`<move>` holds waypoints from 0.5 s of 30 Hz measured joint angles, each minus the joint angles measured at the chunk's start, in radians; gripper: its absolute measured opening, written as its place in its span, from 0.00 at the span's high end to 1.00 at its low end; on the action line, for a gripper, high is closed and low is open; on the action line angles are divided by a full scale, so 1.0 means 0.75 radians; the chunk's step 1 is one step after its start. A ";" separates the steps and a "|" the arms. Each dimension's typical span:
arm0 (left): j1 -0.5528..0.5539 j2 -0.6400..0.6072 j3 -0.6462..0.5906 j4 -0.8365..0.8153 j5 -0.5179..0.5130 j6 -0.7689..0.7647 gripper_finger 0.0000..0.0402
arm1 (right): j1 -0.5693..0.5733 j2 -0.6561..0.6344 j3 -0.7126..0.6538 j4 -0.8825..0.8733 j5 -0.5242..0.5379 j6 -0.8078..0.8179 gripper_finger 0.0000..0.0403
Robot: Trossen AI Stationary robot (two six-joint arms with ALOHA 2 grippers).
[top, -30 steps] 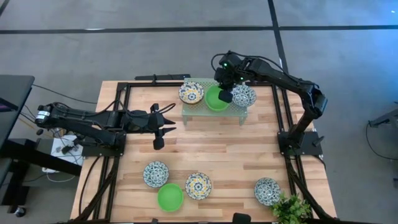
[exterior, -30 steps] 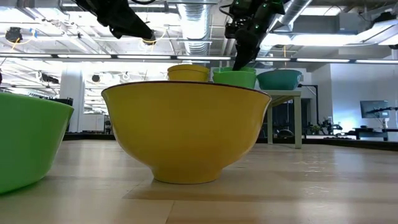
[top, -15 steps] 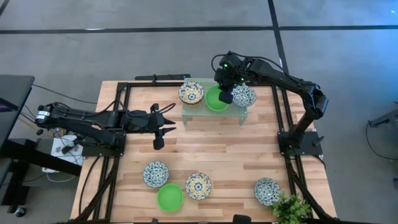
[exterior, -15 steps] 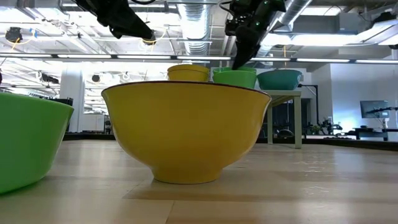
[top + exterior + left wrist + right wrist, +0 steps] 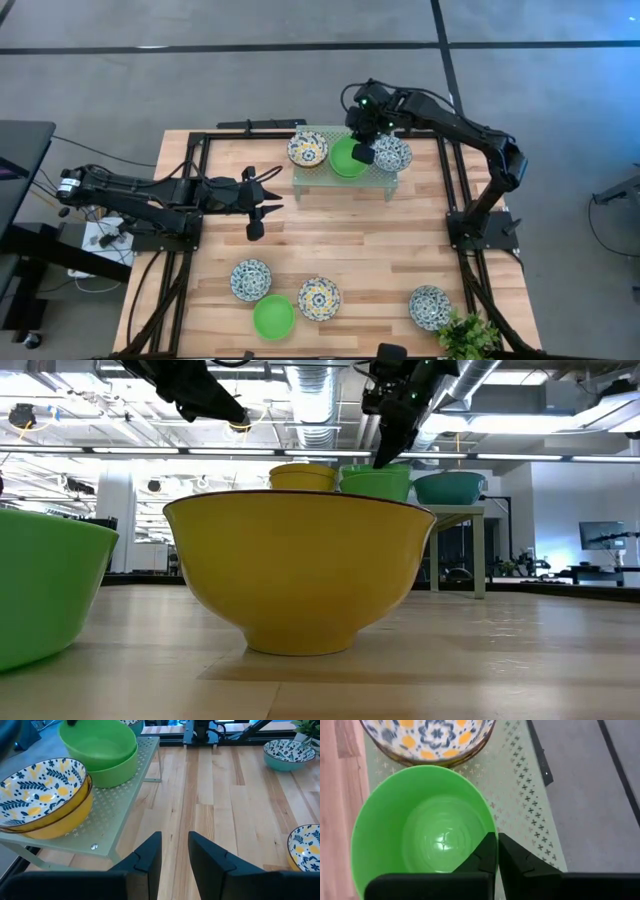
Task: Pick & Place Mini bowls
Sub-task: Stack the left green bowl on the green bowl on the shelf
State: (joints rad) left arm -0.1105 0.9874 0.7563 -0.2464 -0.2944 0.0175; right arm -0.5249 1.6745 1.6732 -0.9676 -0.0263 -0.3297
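Wooden worktop [image 5: 380, 245] carries the scene. At nine o'clock the left hand [image 5: 254, 230] hangs over bare boards, its fingers [image 5: 150, 852] a little apart and holding nothing.

Along the six o'clock edge, left to right: a patterned bowl [image 5: 250, 279], a green bowl [image 5: 273, 317] just below it, a yellow-centred bowl [image 5: 319, 298] just beside that, then, well apart toward five o'clock, another patterned bowl [image 5: 429, 306] next to a plant [image 5: 466, 337].

At twelve o'clock stands a pale green perforated shelf [image 5: 340, 186]. On it, left to right, sit a yellow-centred bowl [image 5: 307, 149], a green bowl [image 5: 346, 158] and a blue-patterned bowl [image 5: 393, 153]. The right hand [image 5: 363, 153] is at the green bowl's right rim, between it and the blue-patterned one. In the right wrist view its fingers [image 5: 487, 851] are pressed together, closed, over the rim of the green bowl [image 5: 422, 830]; I cannot tell whether the rim is pinched.
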 joint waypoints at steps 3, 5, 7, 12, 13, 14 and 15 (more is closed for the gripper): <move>0.000 0.000 0.000 0.000 0.000 0.000 0.76 | -0.010 -0.004 0.060 -0.021 -0.066 0.053 0.99; 0.000 0.000 0.000 0.000 0.000 0.000 0.76 | -0.025 -0.002 0.082 -0.038 -0.150 0.114 0.99; 0.000 0.000 0.000 0.000 0.000 0.000 0.76 | -0.041 -0.003 0.089 -0.073 -0.184 0.167 1.00; 0.000 0.000 0.000 0.000 0.000 0.000 0.76 | -0.061 0.000 0.066 -0.160 -0.205 0.197 1.00; 0.000 0.000 0.000 0.000 0.000 0.000 0.76 | -0.062 0.000 0.067 -0.151 -0.210 0.198 1.00; 0.000 0.000 0.000 0.001 0.000 0.000 0.76 | -0.058 -0.002 0.068 -0.138 -0.211 0.198 1.00; 0.000 0.000 0.000 0.001 0.000 0.000 0.76 | -0.053 -0.002 0.068 -0.124 -0.212 0.198 1.00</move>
State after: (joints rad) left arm -0.1108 0.9874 0.7563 -0.2459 -0.2943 0.0174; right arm -0.5649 1.6730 1.7241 -1.0610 -0.1853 -0.1814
